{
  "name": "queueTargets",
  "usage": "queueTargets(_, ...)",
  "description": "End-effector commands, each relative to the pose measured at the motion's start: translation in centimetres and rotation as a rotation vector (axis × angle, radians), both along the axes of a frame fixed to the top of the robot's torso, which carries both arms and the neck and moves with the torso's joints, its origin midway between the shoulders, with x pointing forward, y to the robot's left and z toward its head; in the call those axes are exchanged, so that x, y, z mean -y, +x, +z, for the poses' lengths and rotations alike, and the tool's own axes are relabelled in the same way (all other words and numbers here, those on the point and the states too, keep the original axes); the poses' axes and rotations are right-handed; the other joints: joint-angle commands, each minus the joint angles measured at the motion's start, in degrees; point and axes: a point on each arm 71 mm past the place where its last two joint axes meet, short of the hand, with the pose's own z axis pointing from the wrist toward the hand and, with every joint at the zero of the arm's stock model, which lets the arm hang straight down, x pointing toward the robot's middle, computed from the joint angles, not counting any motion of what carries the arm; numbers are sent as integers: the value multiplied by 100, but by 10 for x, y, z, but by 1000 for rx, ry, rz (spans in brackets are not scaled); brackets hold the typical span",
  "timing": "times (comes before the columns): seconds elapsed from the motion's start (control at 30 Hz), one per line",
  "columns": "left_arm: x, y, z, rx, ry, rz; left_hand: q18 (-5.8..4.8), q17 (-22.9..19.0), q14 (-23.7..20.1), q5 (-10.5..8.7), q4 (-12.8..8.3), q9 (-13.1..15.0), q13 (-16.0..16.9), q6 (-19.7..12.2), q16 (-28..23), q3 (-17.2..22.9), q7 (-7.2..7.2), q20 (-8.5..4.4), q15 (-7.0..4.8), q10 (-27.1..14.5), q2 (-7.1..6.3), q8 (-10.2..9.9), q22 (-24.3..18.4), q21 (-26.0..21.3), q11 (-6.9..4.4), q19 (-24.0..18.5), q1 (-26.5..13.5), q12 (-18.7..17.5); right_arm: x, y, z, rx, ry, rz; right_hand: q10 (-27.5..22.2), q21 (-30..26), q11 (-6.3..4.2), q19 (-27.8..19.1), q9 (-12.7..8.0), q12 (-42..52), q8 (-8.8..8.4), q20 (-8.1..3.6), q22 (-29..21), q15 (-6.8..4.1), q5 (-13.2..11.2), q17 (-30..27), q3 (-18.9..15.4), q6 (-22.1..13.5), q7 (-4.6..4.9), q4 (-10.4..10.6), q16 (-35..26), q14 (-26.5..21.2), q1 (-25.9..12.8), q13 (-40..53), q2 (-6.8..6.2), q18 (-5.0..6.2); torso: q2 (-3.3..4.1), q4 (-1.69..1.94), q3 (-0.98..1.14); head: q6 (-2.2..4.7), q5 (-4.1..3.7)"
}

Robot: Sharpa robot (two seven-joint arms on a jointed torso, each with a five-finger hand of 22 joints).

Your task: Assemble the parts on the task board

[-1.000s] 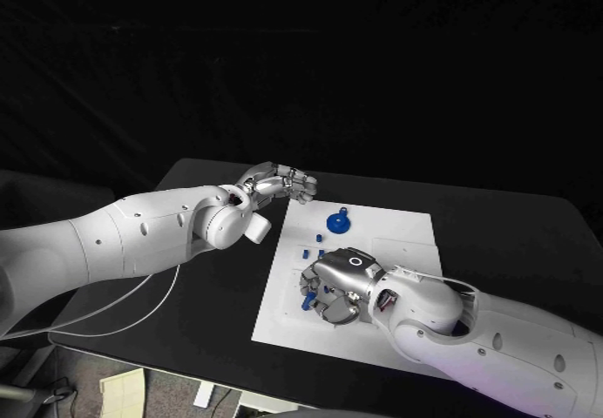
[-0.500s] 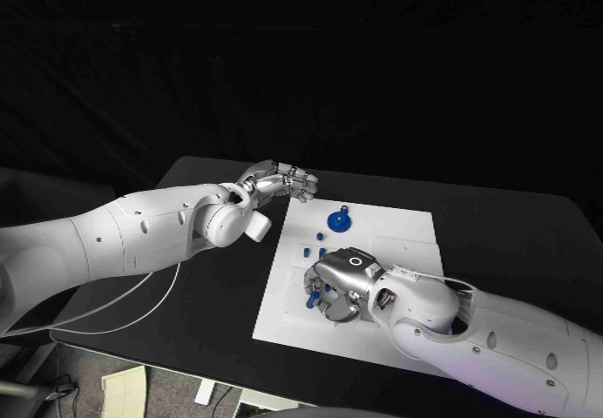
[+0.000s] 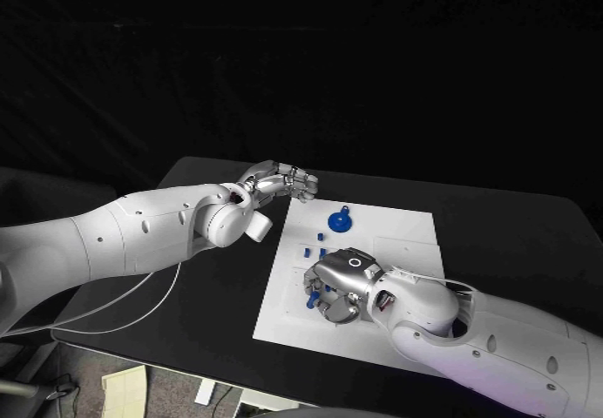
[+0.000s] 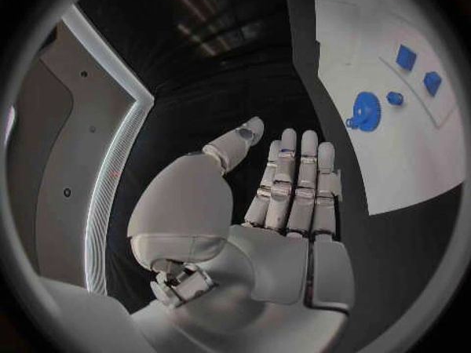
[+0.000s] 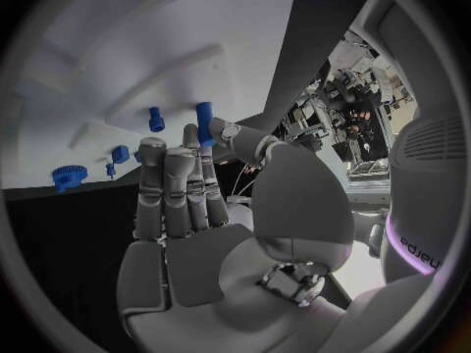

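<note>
The white task board (image 3: 389,244) lies mid-table. My right hand (image 3: 339,287) hovers low over its near-left part and pinches a blue peg (image 3: 310,300) between thumb and a finger; in the right wrist view the peg (image 5: 204,121) stands upright at the fingertips (image 5: 192,137), just over the board (image 5: 118,63). A blue gear (image 3: 339,224) lies at the far side of the board, with small blue pieces (image 3: 319,235) near it. My left hand (image 3: 281,183) hangs beyond the board's far-left corner, fingers partly curled and side by side (image 4: 294,180), holding nothing. The left wrist view shows the gear (image 4: 365,122) on the board.
Two more small blue pieces (image 3: 315,253) sit just beyond my right hand. Another short blue piece (image 5: 156,119) stands next to the held peg. Black table (image 3: 503,226) surrounds the board, with bare surface to the right. A white cable (image 3: 138,305) trails off the table's left edge.
My right hand with the peg has shifted only a touch over the board. The left hand has stayed where it was.
</note>
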Motion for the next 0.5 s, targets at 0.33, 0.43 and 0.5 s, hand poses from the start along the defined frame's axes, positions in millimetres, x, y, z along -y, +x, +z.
queueTargets(0.33,3,-1,1,3,-15,-16,94,14,53,34,-11,-7,-12,-35,-28,-39,2,12,-5,-45,57,20,7,-41,11,11,-17,12,-9,-13,-14,-42,-74,58,54,35,7,16,18,23,38,-33,98,-23,16,9,-6,45,-2,-61,28,-4,-27,16,59,304,-2,1,-5,-36,3)
queueTargets(0.43,3,-1,1,3,-15,-15,94,15,54,34,-11,-7,-13,-35,-29,-39,2,12,-5,-45,57,21,8,-42,11,11,-16,12,-9,-14,-17,-47,-85,59,53,35,7,12,19,23,36,-31,98,-23,18,10,-10,44,-1,-71,28,-6,-34,17,66,304,-2,3,-3,-38,3)
queueTargets(0.5,2,-1,1,2,-15,-15,94,16,54,34,-11,-7,-13,-35,-30,-40,2,12,-5,-45,57,21,8,-42,11,11,-16,12,-9,-14,-18,-47,-87,57,51,35,8,9,19,22,35,-30,98,-23,19,11,-13,44,-1,-77,27,-7,-39,18,70,304,-3,5,-3,-45,2)
